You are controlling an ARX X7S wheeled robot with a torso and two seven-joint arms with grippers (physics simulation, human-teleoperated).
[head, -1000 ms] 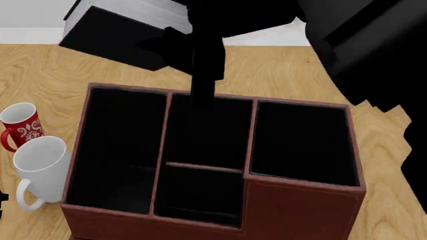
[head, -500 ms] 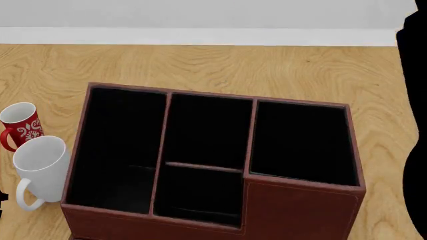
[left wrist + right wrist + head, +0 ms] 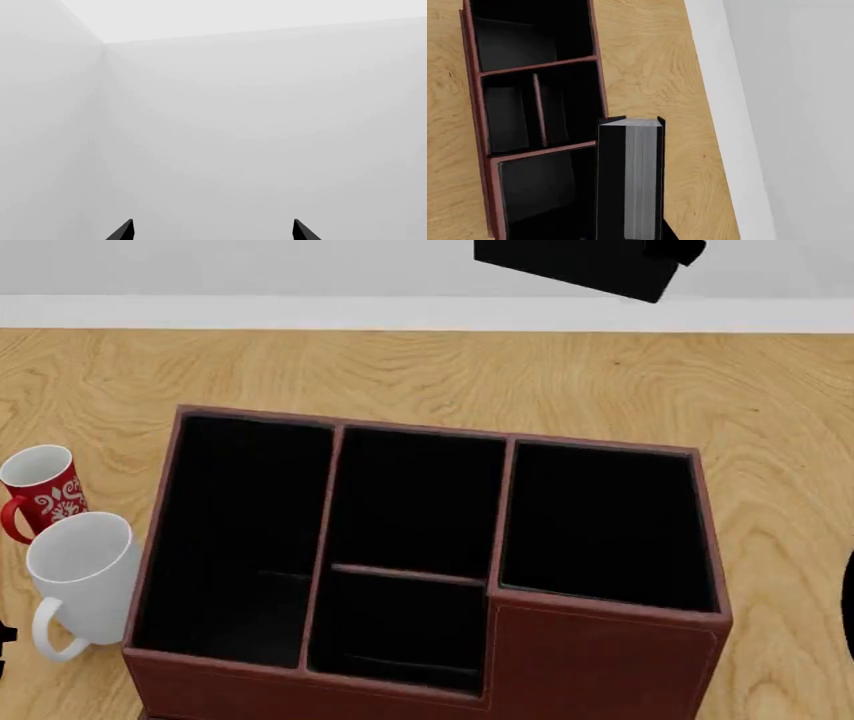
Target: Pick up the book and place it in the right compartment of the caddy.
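Observation:
The caddy (image 3: 587, 660) is a reddish-brown box with black sections in the middle of the wooden table. Its right compartment (image 3: 607, 520) is square, with a taller front wall. In the right wrist view the book (image 3: 627, 180), with black covers and grey-white page edges, sticks out from my right gripper (image 3: 628, 232), high above the caddy (image 3: 477, 100). It hangs beside the square section (image 3: 540, 190). The gripper's fingers are hidden. A black slab (image 3: 574, 265) at the head view's top looks like the book. My left gripper (image 3: 212, 230) is open and empty, facing a white wall.
A red patterned mug (image 3: 40, 490) and a white mug (image 3: 83, 575) stand on the table left of the caddy. Bare wooden table (image 3: 400, 370) lies behind the caddy, up to a white wall base. A dark arm part (image 3: 849, 610) shows at the right edge.
One second ago the book and arm hung over the caddy's back left. Then the book left the head view. Now a black slab shows at the top, right of centre.

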